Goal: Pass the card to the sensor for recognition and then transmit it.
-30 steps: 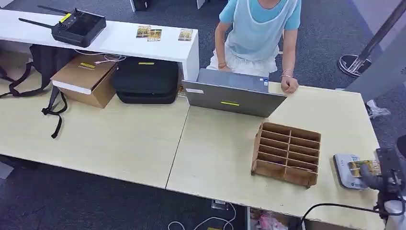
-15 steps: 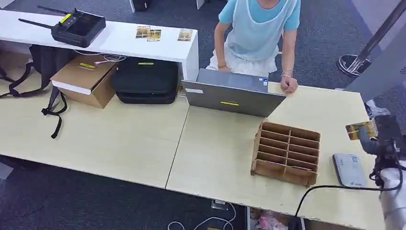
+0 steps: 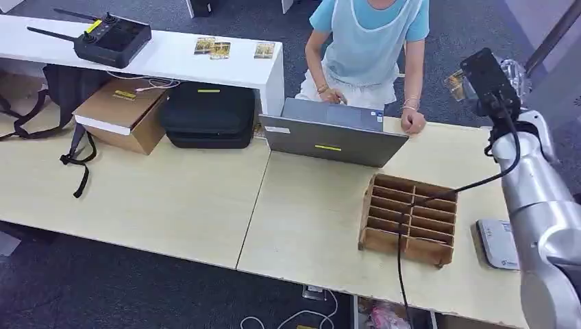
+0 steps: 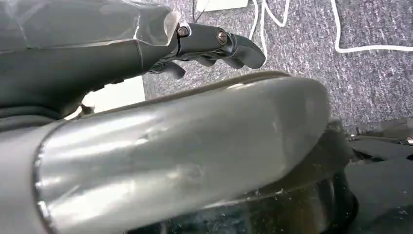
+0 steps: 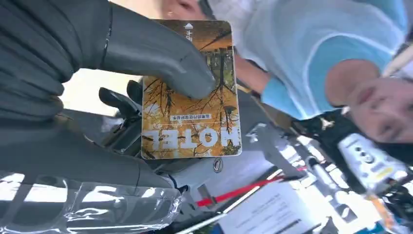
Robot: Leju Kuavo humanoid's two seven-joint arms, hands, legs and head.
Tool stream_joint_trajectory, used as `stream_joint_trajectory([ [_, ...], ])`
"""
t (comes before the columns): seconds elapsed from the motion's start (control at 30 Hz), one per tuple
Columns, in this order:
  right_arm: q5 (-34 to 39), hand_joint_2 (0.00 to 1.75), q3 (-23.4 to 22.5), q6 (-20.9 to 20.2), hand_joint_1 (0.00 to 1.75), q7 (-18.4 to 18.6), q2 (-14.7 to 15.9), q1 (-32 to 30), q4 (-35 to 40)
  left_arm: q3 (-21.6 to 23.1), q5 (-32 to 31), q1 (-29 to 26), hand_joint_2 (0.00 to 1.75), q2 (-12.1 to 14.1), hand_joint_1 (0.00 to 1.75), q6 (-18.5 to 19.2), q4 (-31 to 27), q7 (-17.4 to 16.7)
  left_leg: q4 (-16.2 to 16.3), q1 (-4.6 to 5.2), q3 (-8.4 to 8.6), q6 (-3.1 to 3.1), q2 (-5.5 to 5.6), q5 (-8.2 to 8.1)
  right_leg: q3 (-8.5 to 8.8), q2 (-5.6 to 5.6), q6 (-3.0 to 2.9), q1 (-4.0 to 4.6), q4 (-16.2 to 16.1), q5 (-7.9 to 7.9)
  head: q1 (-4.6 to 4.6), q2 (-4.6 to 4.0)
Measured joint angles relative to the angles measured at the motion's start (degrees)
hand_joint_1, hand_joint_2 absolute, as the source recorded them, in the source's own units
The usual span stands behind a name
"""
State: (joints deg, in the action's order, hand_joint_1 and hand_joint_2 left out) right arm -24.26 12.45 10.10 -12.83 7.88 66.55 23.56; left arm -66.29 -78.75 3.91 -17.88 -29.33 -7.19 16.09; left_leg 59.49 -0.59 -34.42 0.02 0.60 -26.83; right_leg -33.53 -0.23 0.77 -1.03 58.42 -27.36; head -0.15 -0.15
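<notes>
My right hand (image 3: 485, 77) is raised high above the table's far right corner, near the person in the blue top (image 3: 370, 41). It pinches an orange hotel card (image 3: 455, 84) that sticks out toward the person. Up close, the thumb (image 5: 156, 53) presses on the card (image 5: 191, 105), whose face reads HOTEL. The white card sensor (image 3: 499, 244) lies flat on the table by the right edge, with nothing over it. My left hand (image 4: 204, 41) hangs beside my body above the carpet, fingers loosely extended and holding nothing.
A wooden slotted organiser (image 3: 411, 219) stands left of the sensor. The person's hands rest at an open laptop (image 3: 332, 133). A black cable (image 3: 438, 195) runs from my right arm across the organiser. A few more cards (image 3: 219, 48) lie on the white counter.
My right hand has lifted the card off the sensor and carried it up and away across the table toward the person. The sensor now lies uncovered.
</notes>
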Motion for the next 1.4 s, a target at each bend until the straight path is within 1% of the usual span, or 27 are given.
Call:
stream_joint_trajectory([
  [0.07,-2.44,1.75,1.45,0.85,1.75,0.48,-0.99,1.14,-0.04,-0.02,-0.4,0.0,0.0,0.0,0.0,0.0,0.02,0.15,0.0,-0.01,-0.05,0.0,0.0,0.0,0.01,0.02,-0.02,0.0,0.01,0.01,0.02,0.0],
  [0.17,-7.48,1.75,4.82,2.67,1.75,2.65,-2.43,2.87,-0.39,-0.02,-1.38,0.01,0.0,0.0,0.0,-0.02,0.04,0.33,0.01,-0.01,-0.02,0.0,-0.08,0.0,-0.02,0.13,-0.04,0.0,0.0,0.04,-0.02,0.0],
  [0.27,-11.16,1.75,8.22,3.63,1.75,4.64,-3.52,4.08,-0.72,-0.02,-2.23,0.01,0.0,0.0,0.0,-0.02,0.07,0.33,0.01,-0.01,-0.02,0.0,-0.06,0.0,-0.02,0.11,-0.04,0.0,-0.01,0.04,0.0,0.0],
  [0.4,-14.27,1.75,11.87,4.24,1.75,6.25,-5.07,4.89,-1.18,-0.02,-2.84,0.01,0.0,0.0,0.0,-0.04,0.07,0.13,0.01,-0.01,-0.01,-0.01,-0.05,0.01,-0.02,0.1,-0.04,0.01,0.0,0.04,-0.02,0.0],
  [0.5,-15.41,1.75,13.69,4.28,1.75,7.21,-6.26,5.23,-1.59,-0.02,-2.95,0.01,0.0,-0.02,0.0,-0.7,0.07,-0.09,0.01,-0.02,-0.01,-0.02,-0.06,0.01,-0.02,0.11,-0.05,0.01,0.0,0.04,0.0,0.0],
  [0.73,-16.46,1.75,16.42,4.22,1.75,8.44,-8.44,6.44,-2.75,-0.02,-3.1,0.02,0.0,0.0,0.0,-0.7,0.07,-0.17,0.01,-0.02,-0.01,-0.02,-0.08,0.01,-0.04,0.16,-0.05,0.01,0.0,0.05,-0.02,0.0],
  [0.9,-17.16,1.75,17.03,4.28,1.75,8.85,-9.34,6.65,-3.06,-0.02,-3.54,0.01,0.0,-0.02,0.0,-0.7,0.07,-0.17,0.01,-0.02,-0.02,-0.02,-0.05,0.01,-0.04,0.1,-0.05,0.02,0.0,0.05,0.0,0.0],
  [0.93,-17.16,1.75,17.08,4.28,1.62,8.85,-9.47,6.66,-3.13,-0.02,-3.59,0.02,0.0,-0.02,0.0,-0.7,0.07,-0.17,0.02,-0.02,-0.01,-0.02,-0.06,0.01,-0.04,0.11,-0.05,0.02,0.0,0.05,-0.02,0.0],
  [0.97,-17.16,1.75,17.1,4.31,1.24,8.85,-9.58,6.66,-3.17,-0.02,-3.63,0.02,0.0,0.0,0.0,-0.7,0.07,-0.17,0.02,-0.02,-0.02,-0.02,-0.06,0.01,-0.04,0.11,-0.05,0.02,0.0,0.05,0.0,0.0],
  [1.0,-17.16,1.75,17.12,4.37,1.24,8.85,-9.6,6.66,-3.19,-0.02,-3.63,0.02,0.0,-0.02,0.0,-0.7,0.07,-0.17,0.02,-0.02,-0.02,-0.02,-0.06,0.01,-0.04,0.11,-0.05,0.01,0.0,0.05,0.0,0.0],
  [1.03,-17.14,1.75,17.14,4.48,0.14,8.83,-9.65,6.65,-3.26,-0.02,-3.65,0.02,0.0,-0.02,0.0,-0.7,0.07,-0.24,0.02,-0.02,-0.02,-0.02,-0.06,0.01,-0.04,0.11,-0.05,0.01,0.0,0.05,0.0,0.0],
  [1.07,-17.07,1.75,17.19,4.57,0.07,8.79,-9.76,6.62,-3.28,-0.02,-3.7,0.02,0.0,-0.02,0.0,-0.7,0.07,-0.39,0.02,-0.02,-0.02,-0.02,-0.07,0.01,-0.04,0.12,-0.05,0.01,0.0,0.05,0.0,0.0],
  [1.1,-16.96,1.75,17.21,4.77,0.05,8.74,-9.78,6.6,-3.28,-0.02,-3.72,0.02,0.0,-0.02,0.0,-0.7,0.07,-0.48,0.02,-0.02,-0.01,-0.02,-0.08,0.01,-0.04,0.13,-0.05,0.01,-0.01,0.05,-0.02,0.0],
  [1.13,-16.96,1.75,17.23,4.98,0.0,8.59,-9.86,6.56,-3.28,-0.02,-3.8,0.02,0.0,-0.02,0.0,-0.7,0.07,-0.5,0.02,-0.02,-0.01,-0.02,-0.08,0.01,-0.04,0.13,-0.05,0.01,-0.01,0.05,0.0,0.0],
  [1.3,-15.5,1.75,17.23,6.51,0.0,7.41,-9.93,5.91,-3.23,-0.02,-3.96,0.02,0.0,-0.04,0.0,-0.7,0.07,-0.5,0.03,-0.02,-0.01,-0.02,-0.07,0.01,-0.04,0.12,-0.05,0.01,-0.01,0.05,0.0,0.0],
  [1.4,-13.77,1.75,16.0,6.91,0.0,6.53,-9.82,5.48,-3.08,-0.02,-4.0,0.02,0.0,-0.07,0.0,-0.72,0.07,-0.5,0.04,-0.02,0.0,-0.02,-0.08,0.01,-0.05,0.13,-0.05,0.01,-0.01,0.05,0.0,0.0],
])
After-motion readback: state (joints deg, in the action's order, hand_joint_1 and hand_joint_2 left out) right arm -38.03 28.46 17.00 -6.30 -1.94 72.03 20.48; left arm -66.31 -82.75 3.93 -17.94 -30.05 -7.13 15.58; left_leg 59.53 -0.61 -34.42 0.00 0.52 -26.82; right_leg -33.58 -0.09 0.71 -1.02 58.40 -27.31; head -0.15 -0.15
